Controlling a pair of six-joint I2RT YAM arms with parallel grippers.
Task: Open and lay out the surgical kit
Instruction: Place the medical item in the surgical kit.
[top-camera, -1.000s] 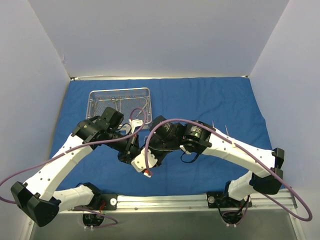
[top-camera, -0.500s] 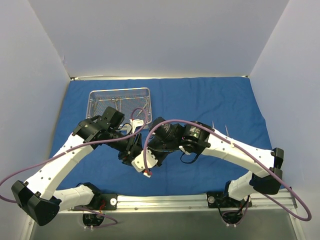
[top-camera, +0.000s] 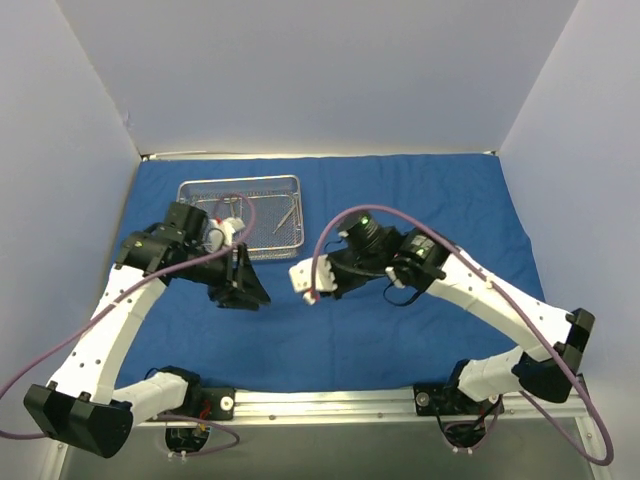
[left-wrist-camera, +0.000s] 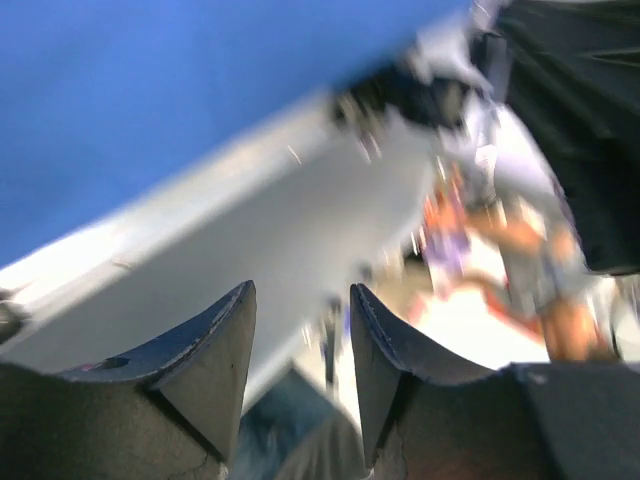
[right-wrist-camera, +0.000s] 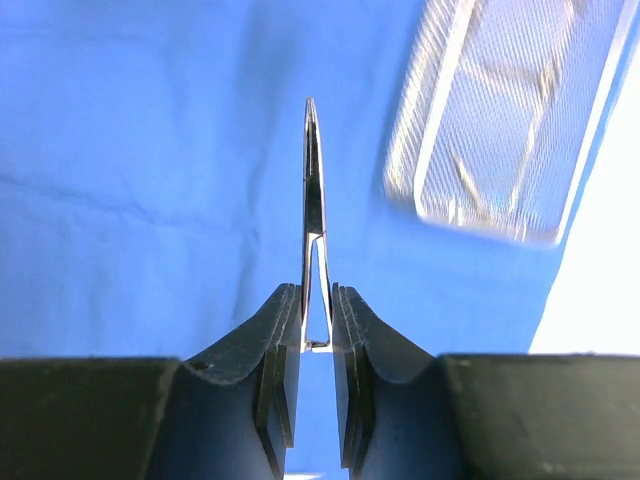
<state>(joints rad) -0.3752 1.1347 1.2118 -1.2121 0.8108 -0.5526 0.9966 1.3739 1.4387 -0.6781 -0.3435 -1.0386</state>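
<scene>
Both arms use white moulded link shells (top-camera: 106, 335) with black joint housings (top-camera: 166, 234). A purple cable (top-camera: 385, 211) (one per arm) trails externally. Fingers (right-wrist-camera: 268, 360) are dark grey.

In the left wrist view everything beyond the left gripper (left-wrist-camera: 300, 292) was smeared by motion; a pale band (left-wrist-camera: 250, 230) across the middle and orange and purple shapes (left-wrist-camera: 470, 240) at the right could not be identified. In the right wrist view the lower end of the instrument (right-wrist-camera: 312, 180) was hidden between the fingers (right-wrist-camera: 272, 340) of the right gripper (right-wrist-camera: 315, 292), and the mesh tray (right-wrist-camera: 540, 190) was blurred and cut off at the upper right edge. From above, the tray's contents (top-camera: 284, 216) were too small to be counted.
</scene>
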